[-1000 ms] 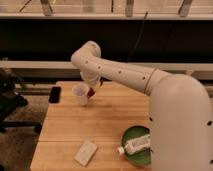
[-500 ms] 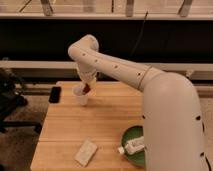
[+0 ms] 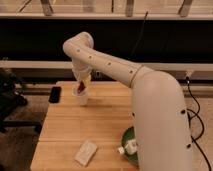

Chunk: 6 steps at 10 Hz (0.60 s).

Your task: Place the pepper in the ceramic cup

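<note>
1. Camera view: the gripper (image 3: 81,85) hangs right over the cup (image 3: 80,95) at the far left of the table (image 3: 70,130), fingers pinched on the pepper (image 3: 80,87), which sits at the cup's mouth. By my reading, this is the placing step.
2. Next, as I judge it: spread the fingers so the pepper drops in, then lift straight up without tipping the cup.
3. The pepper shows as a small dark red sliver, partly hidden; the cup is plain white and upright.
</note>
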{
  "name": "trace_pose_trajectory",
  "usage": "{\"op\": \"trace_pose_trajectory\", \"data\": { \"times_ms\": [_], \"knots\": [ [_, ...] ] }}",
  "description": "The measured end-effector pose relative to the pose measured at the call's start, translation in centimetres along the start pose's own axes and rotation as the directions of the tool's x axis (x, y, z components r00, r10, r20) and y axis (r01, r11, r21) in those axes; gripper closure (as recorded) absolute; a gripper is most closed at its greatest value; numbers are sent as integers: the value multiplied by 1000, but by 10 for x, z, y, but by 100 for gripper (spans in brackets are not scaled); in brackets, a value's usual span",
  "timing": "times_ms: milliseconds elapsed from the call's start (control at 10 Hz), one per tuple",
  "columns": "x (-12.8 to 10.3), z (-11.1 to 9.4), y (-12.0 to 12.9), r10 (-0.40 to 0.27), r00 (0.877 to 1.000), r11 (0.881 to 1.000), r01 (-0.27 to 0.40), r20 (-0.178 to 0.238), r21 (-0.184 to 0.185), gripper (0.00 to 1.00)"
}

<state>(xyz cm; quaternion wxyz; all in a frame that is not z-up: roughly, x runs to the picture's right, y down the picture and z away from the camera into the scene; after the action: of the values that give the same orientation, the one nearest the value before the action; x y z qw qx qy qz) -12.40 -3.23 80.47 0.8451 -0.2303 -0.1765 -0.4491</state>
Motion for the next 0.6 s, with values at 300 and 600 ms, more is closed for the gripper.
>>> {"op": "trace_pose_trajectory", "data": {
  "times_ms": [300, 600],
  "knots": [
    [1, 12, -7, -15, 1000, 1000, 15, 7, 8, 100],
    [1, 20, -12, -29, 1000, 1000, 29, 6, 11, 94]
  ]
}}
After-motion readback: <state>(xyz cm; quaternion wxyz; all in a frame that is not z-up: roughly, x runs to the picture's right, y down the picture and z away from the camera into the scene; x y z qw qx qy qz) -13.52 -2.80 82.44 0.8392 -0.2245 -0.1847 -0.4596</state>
